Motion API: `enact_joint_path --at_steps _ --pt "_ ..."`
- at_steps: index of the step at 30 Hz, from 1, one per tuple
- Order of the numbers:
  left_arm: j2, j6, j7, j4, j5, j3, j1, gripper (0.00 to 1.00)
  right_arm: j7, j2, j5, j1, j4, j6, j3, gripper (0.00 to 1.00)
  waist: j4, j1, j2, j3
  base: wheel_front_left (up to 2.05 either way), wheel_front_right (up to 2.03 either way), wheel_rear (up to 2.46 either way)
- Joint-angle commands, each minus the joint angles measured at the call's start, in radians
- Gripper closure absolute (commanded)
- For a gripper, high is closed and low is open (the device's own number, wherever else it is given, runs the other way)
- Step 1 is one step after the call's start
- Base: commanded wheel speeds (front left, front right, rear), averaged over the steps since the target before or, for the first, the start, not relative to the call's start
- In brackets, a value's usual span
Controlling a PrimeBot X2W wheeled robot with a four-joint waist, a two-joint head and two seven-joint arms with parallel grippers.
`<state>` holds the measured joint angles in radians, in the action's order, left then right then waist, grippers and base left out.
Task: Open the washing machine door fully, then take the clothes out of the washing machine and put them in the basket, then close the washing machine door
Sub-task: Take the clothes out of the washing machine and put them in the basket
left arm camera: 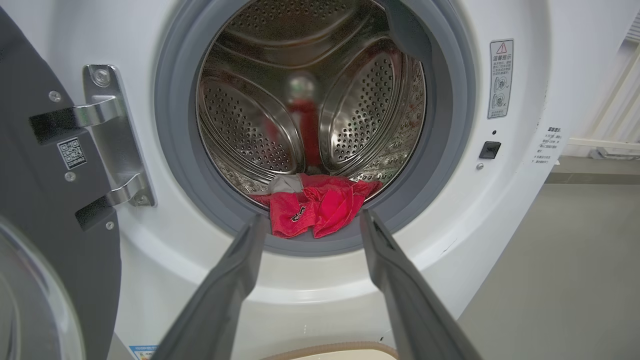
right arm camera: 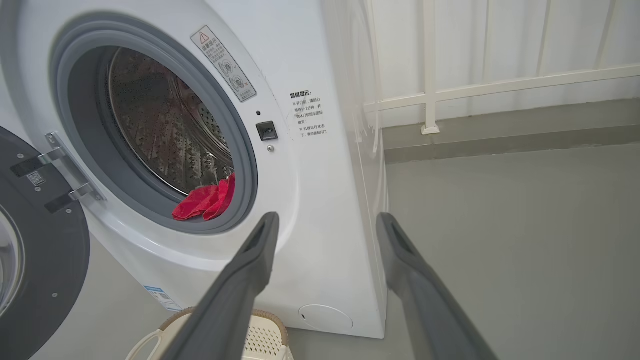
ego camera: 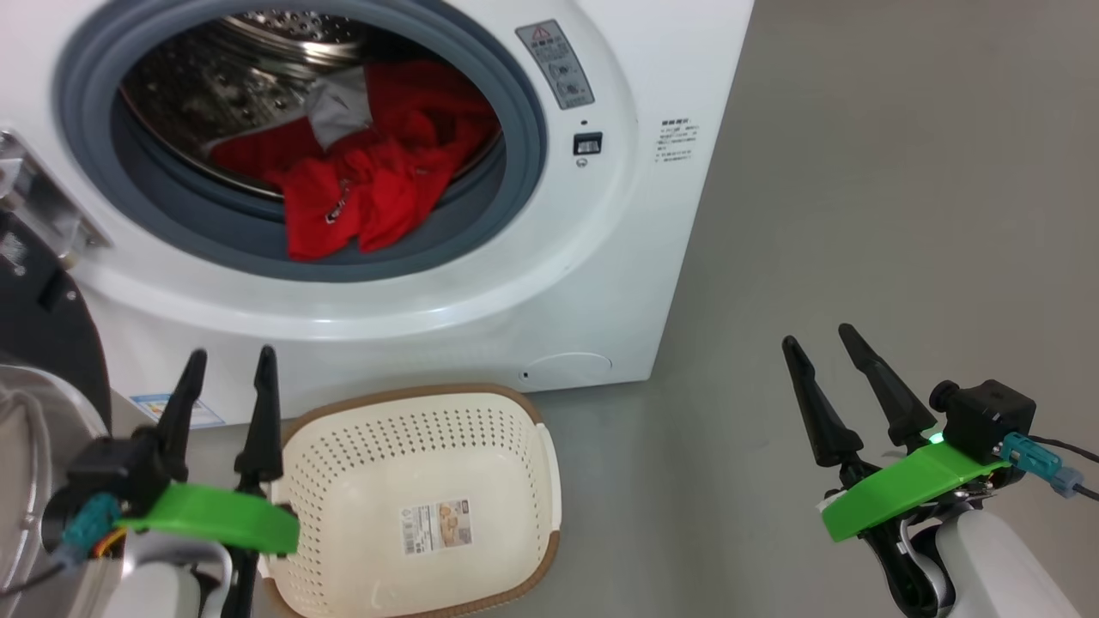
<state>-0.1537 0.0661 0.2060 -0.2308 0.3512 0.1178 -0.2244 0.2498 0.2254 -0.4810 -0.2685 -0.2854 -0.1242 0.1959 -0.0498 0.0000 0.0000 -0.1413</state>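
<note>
The white washing machine [ego camera: 549,283] stands in front of me with its black round door [ego camera: 39,318] swung open to the left on steel hinges [left arm camera: 107,135]. Red clothes [ego camera: 369,184] with a small grey piece [ego camera: 337,112] lie at the drum's front, partly spilling over the grey rubber ring [left arm camera: 175,165]. The cream basket [ego camera: 421,498] sits on the floor below the opening, holding nothing but its label. My left gripper [ego camera: 228,360] is open, at the basket's left rim, fingers pointing at the machine. My right gripper [ego camera: 817,336] is open over bare floor to the machine's right.
Grey floor [ego camera: 901,215] stretches to the right of the machine. A white railing [right arm camera: 500,85] and a low ledge run behind it in the right wrist view. The open door's glass bowl [left arm camera: 30,310] bulges at the lower left, close to my left arm.
</note>
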Motion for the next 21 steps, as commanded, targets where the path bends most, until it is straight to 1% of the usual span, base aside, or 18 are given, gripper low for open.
enact_joint_path --at_steps 1,3,4,11,21 --pt "-0.023 -0.004 -0.005 0.011 -0.008 -0.03 -0.055 0.0 0.012 0.002 0.008 -0.023 0.027 -0.007 0.017 0.0 -0.012 0.0 0.0 -0.022 0.0 0.0 0.0" --pt "-0.019 -0.005 -0.014 -0.016 -0.006 -0.024 -0.109 0.0 0.012 -0.004 0.009 -0.033 0.031 -0.007 0.02 0.0 -0.025 0.0 0.0 -0.048 0.0 0.0 0.0" --pt "-0.019 -0.005 -0.014 -0.016 -0.006 -0.024 -0.109 0.0 0.012 -0.004 0.009 -0.033 0.031 -0.007 0.02 0.0 -0.025 0.0 0.0 -0.048 0.0 0.0 0.0" --pt "-0.032 -0.006 -0.039 -0.122 -0.017 -0.013 -0.259 0.0 0.012 -0.019 0.013 -0.056 0.043 -0.007 0.016 0.0 -0.056 0.0 0.0 -0.117 0.0 0.0 0.0" --pt "-0.05 -0.016 -0.099 -0.341 -0.044 0.01 -0.523 0.0 0.012 -0.044 0.02 -0.087 0.054 -0.007 0.012 0.0 -0.094 0.0 0.0 -0.197 0.0 0.0 0.0"
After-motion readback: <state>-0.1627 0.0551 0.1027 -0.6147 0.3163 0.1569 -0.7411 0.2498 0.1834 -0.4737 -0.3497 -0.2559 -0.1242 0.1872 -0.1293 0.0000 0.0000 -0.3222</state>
